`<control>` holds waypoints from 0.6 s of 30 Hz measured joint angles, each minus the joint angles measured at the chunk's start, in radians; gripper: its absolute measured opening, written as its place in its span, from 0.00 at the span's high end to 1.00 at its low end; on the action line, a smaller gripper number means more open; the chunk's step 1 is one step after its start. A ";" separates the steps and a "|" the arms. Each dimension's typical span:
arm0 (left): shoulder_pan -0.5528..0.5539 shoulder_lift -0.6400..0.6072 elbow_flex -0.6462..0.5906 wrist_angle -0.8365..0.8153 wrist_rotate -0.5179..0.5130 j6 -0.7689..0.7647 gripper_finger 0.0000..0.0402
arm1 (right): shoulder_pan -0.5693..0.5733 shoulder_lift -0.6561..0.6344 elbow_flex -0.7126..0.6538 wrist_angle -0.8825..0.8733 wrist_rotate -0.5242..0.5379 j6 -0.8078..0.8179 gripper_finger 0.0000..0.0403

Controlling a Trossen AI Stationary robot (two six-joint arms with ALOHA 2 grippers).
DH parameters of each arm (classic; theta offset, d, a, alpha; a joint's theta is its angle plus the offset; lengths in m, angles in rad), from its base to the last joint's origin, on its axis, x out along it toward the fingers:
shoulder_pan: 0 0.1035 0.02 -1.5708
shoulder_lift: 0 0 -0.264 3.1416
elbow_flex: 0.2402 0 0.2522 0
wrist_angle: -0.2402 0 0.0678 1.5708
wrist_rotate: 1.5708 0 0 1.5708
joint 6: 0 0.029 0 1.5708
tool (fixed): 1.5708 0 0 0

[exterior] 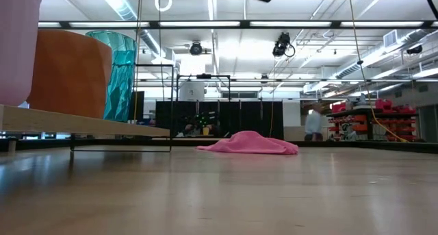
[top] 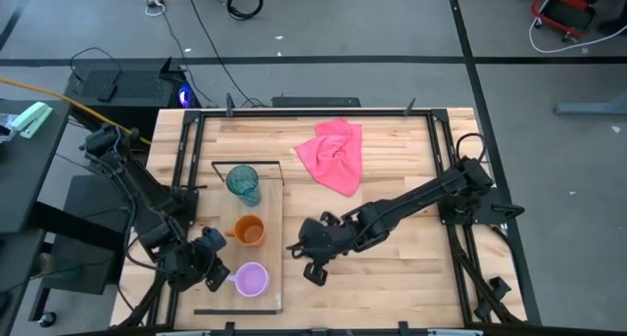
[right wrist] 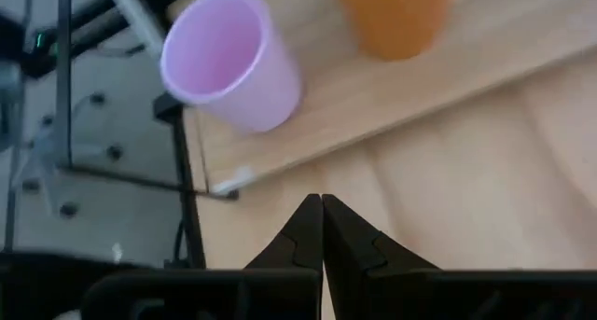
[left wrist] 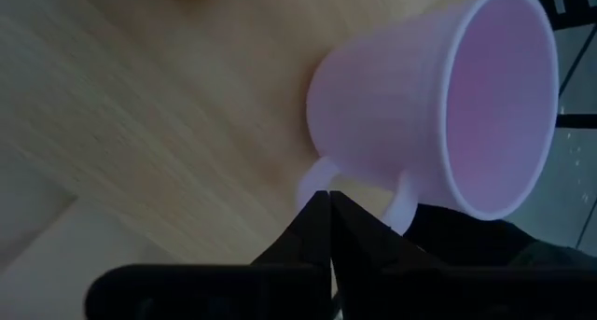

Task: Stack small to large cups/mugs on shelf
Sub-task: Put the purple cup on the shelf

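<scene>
On the long light-wood plank shelf [top: 269, 204] stand the translucent teal tumbler [top: 243, 183], orange handled mug [top: 249, 230] and lilac-purple handled mug [top: 251, 278] in line. Left gripper [top: 209, 261], fingers closed, sits beside the lilac mug's handle. Right gripper [top: 312, 246], fingers closed and empty, hovers over the desk [top: 411, 267] beside the shelf.

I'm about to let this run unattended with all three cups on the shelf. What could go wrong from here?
The left gripper sits shut right at the lilac mug's handle; pulling away carelessly might snag the handle and tip the lilac mug.

That mug stands near the shelf's end, so a nudge could push it off.

The right gripper, shut beside the shelf, could bump the board's edge if it swings toward it.
</scene>
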 joint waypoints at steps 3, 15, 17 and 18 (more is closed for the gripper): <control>-0.005 0.000 0.000 -0.004 0.000 -0.002 0.97 | -0.001 0.052 -0.001 0.085 -0.069 -0.060 0.98; -0.005 -0.001 0.000 -0.011 0.000 0.004 0.90 | -0.019 0.211 -0.003 0.329 -0.093 -0.124 0.99; -0.005 -0.001 0.000 -0.013 0.000 0.005 0.91 | -0.020 0.218 -0.003 0.365 -0.109 -0.126 0.99; -0.005 -0.001 0.000 -0.018 0.000 0.005 0.92 | -0.020 0.223 -0.002 0.383 -0.119 -0.126 0.99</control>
